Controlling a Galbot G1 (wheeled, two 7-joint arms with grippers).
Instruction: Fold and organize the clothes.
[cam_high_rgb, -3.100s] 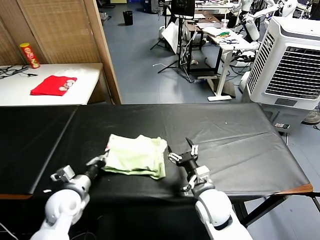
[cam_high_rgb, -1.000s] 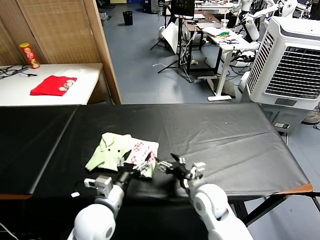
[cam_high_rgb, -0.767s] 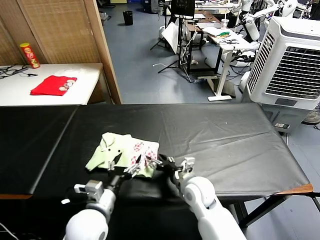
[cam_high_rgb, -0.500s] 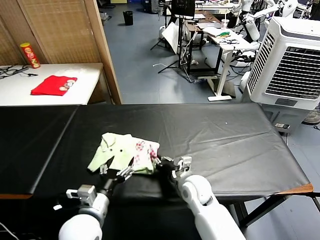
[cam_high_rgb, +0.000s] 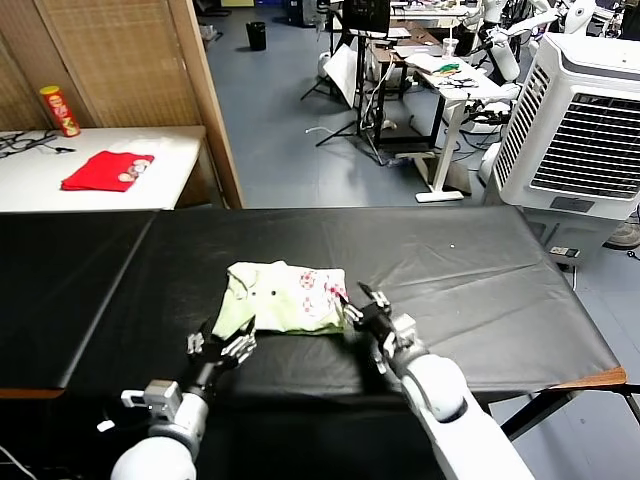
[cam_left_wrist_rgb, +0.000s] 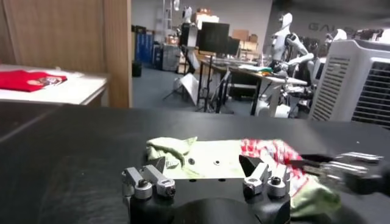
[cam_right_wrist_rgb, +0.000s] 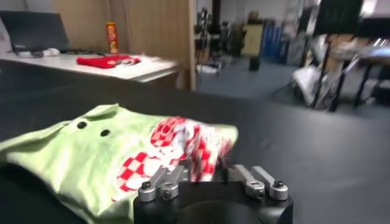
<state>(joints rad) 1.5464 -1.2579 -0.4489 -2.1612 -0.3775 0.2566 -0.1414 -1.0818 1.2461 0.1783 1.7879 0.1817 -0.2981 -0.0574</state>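
While tidying: shirt (cam_high_rgb: 288, 298) lies bunched, folded on the table (cam_high_rgb: 480, 270).
Right gripper (cam_high_rgb: 358, 303): at print edge, grip unclear.
Left gripper (cam_high_rgb: 222, 345): spread, empty.
Advice: square edges.

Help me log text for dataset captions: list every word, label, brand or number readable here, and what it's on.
"GAL": faint wall lettering in the left wrist view; the rest is unreadable.
Canister label: too small to read.
Sticker on the air cooler: too small to read.
Shirt: floral print only, no text.

Even indoor light; right wrist view's background blurred.
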